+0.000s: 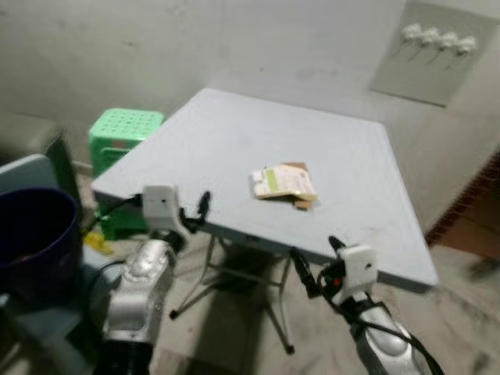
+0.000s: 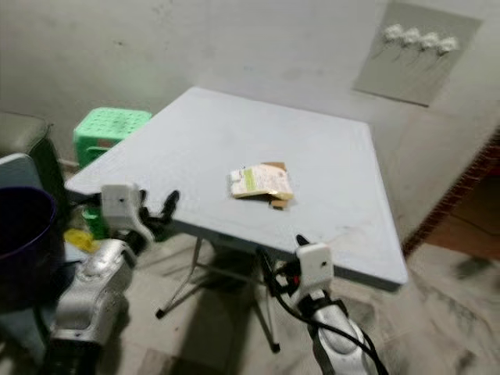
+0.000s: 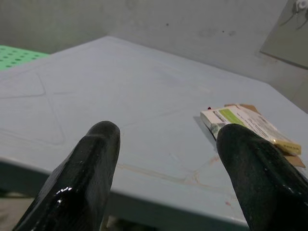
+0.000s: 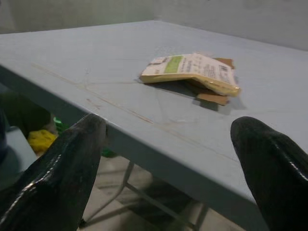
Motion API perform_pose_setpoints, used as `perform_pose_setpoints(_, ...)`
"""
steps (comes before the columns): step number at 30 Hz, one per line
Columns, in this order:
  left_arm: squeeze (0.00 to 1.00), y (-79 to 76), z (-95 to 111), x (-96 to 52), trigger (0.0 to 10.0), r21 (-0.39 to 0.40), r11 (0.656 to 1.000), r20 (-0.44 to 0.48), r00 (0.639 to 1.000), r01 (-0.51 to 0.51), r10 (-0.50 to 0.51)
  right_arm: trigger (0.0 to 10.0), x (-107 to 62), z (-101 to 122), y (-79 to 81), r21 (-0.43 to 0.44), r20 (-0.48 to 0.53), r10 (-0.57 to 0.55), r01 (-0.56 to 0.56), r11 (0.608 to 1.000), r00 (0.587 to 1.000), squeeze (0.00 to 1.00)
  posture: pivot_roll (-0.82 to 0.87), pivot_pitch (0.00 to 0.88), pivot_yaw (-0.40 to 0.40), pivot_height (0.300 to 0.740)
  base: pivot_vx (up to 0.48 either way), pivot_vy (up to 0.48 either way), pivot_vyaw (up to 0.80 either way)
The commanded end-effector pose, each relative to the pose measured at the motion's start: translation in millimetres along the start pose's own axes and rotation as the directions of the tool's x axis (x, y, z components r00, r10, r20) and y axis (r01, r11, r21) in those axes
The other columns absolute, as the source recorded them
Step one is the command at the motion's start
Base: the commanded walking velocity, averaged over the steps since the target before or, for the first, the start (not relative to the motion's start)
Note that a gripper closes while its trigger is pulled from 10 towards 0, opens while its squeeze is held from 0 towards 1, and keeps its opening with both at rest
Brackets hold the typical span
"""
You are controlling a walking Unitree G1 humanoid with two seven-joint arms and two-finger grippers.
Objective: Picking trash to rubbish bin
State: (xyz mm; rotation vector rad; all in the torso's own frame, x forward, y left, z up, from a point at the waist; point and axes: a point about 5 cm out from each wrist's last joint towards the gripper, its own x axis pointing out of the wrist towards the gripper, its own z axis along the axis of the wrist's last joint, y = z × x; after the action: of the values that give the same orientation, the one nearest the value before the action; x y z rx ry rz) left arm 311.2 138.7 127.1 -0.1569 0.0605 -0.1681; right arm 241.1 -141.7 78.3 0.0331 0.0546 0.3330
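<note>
- Right tool point(image 1: 316, 262), fingers spread and empty, hovers at the worktop point(image 1: 211, 141) edge; left tool point(image 1: 195, 211) likewise.
- Flattened carton point(image 1: 283, 184) lies mid-worktop: reach forward, pinch its raised edge.

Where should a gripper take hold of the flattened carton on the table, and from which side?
Probably the flattened carton's near long edge, approached low from the table's front edge by the open right gripper. It lies flat, so only its thin raised edge gives the fingers purchase.
</note>
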Motion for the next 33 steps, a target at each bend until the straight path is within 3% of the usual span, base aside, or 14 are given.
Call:
perform_pose_setpoints(1,0.00,-7.7,3.6,2.8,10.0,-0.006,1.000,0.005,1.000,0.024,-0.024,10.0,-0.7,3.4,-3.2,0.004,0.009,0.004,-0.004,1.000,1.000,0.00,-0.02,0.000,-0.100,0.740,0.000,0.000,0.00)
perform_pose_setpoints(8,0.00,-7.3,4.2,2.4,10.0,-0.023,0.999,0.012,1.000,0.025,-0.025,10.0,-2.9,4.5,3.7,0.041,0.018,0.061,-0.062,0.997,0.998,0.00,-0.02,0.000,-0.099,0.740,0.181,0.000,0.00)
perform_pose_setpoints(33,0.00,-5.3,3.7,0.3,10.0,-0.035,0.999,0.011,1.000,-0.004,0.005,10.0,-8.9,5.1,10.9,0.066,0.002,0.154,-0.153,0.986,0.988,0.00,-0.01,0.000,-0.110,0.740,0.405,0.000,0.00)
